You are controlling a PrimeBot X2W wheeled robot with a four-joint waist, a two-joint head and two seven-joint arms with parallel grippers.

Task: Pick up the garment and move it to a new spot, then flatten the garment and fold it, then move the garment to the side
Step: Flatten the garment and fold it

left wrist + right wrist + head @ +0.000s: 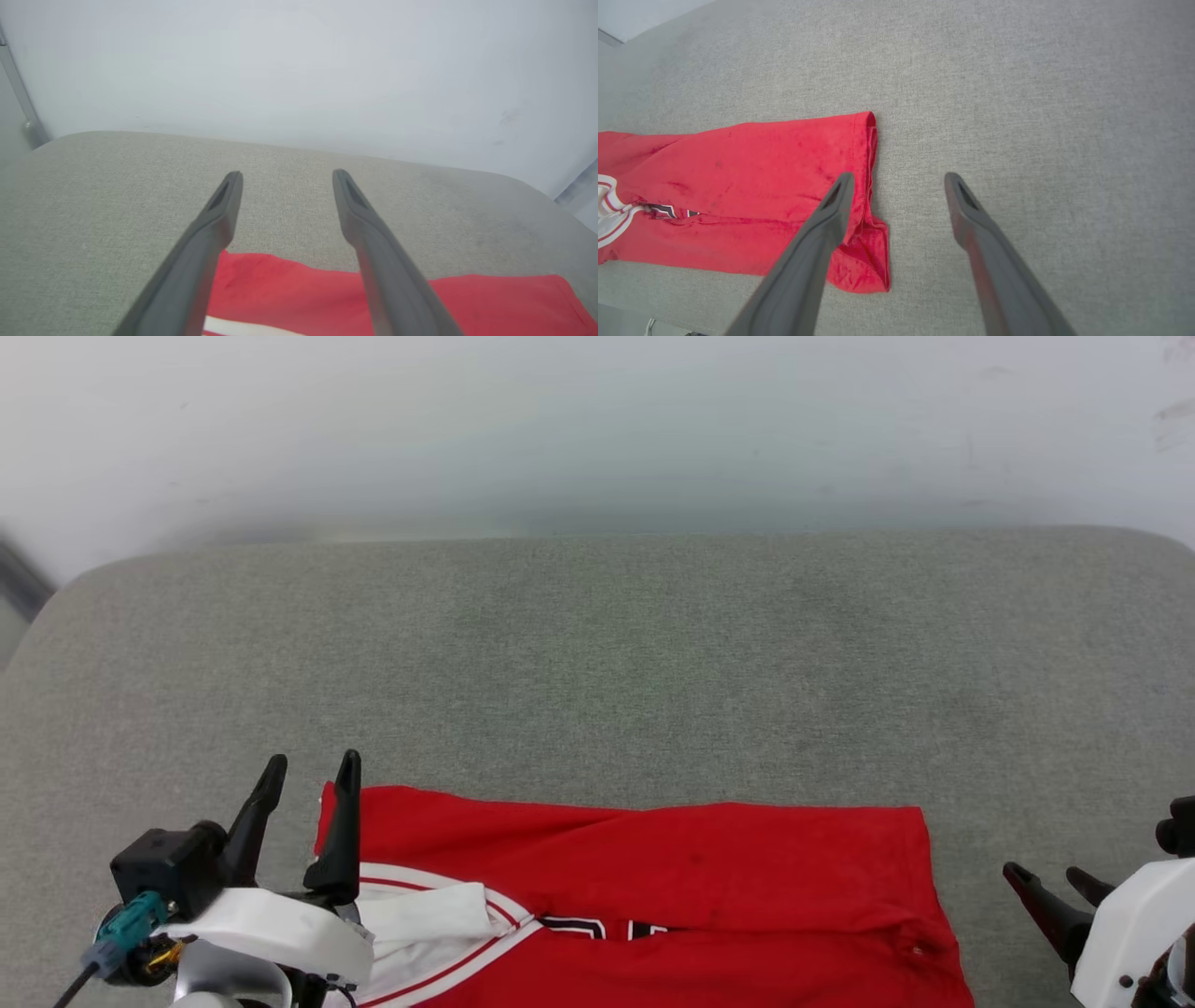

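Since the garment lies as a long red strip along the near edge of the grey desk, white sleeve and striped trim bunched at its left end and a sliver of black-and-white print showing, the next fold probably wants both layers pinched evenly at each short end; the left end effector and right end effector stand wide and empty beside those ends
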